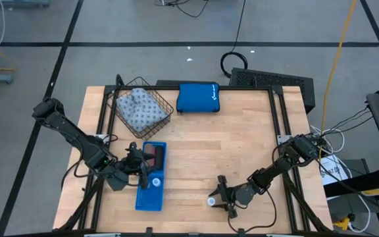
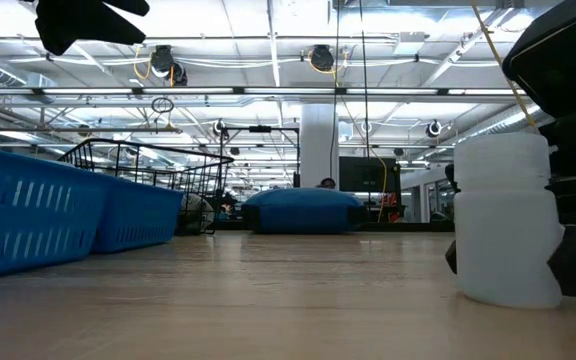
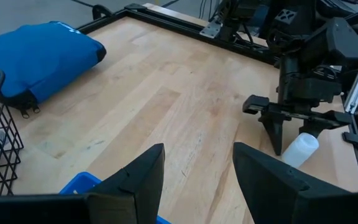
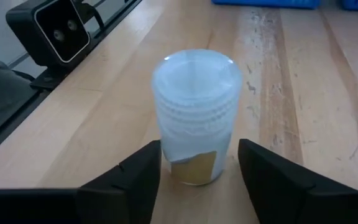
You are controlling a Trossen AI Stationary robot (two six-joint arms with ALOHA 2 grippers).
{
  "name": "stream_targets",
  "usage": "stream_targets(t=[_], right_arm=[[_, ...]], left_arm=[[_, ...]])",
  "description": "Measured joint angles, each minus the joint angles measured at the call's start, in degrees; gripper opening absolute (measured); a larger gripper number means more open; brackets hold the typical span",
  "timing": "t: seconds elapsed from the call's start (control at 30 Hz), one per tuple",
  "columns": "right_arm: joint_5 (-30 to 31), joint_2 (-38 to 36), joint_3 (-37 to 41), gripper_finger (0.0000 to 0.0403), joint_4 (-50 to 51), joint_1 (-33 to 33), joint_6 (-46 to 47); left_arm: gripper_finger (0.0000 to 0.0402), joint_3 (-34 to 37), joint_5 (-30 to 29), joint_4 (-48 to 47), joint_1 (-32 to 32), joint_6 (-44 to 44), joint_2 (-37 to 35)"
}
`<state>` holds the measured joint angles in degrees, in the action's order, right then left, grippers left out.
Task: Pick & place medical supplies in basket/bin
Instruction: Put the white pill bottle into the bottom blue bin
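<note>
**Right claw lined up on a white bottle, grasp not yet made**

Right wrist view shows the right gripper (image 4: 197,171) spread wide, its two dark fingers (image 4: 129,180) standing either side of a small white ridged bottle (image 4: 196,115) that sits upright on the wooden table (image 4: 303,93). The bottle's base lies between the fingertips, but gaps show on both sides, so nothing is pinched yet. In the high view this pair sits at lower centre of the frame, the right gripper (image 1: 221,196) just beside the bottle (image 1: 212,201).

The step in hand looks like the approach to a pick. The next move would call for closing squarely on the bottle's body without tipping it, then lifting and carrying it leftward to a container.

Further out, the blue tray (image 1: 139,199) lies at lower left of centre in the high view, well apart from the bottle. The left gripper (image 1: 139,172) hangs over it with its fingers (image 3: 132,180) spread and empty; a white disc (image 1: 155,182) and a dark item rest in the tray. The wire basket (image 1: 164,104) at upper left holds the pale patterned fabric pack (image 1: 139,108). A bright blue zip pouch (image 1: 198,97) lies at upper centre, beside the basket.
</note>
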<state>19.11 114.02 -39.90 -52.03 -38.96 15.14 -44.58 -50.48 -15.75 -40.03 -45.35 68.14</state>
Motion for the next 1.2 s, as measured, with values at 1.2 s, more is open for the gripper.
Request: stream_targets(t=[1.2], right_arm=[[-2.80,-0.02,-1.70,0.0136,0.47,2.69,-3.95]], left_arm=[[0.0200,-0.02,2.65,4.30,2.51,0.14,0.13]])
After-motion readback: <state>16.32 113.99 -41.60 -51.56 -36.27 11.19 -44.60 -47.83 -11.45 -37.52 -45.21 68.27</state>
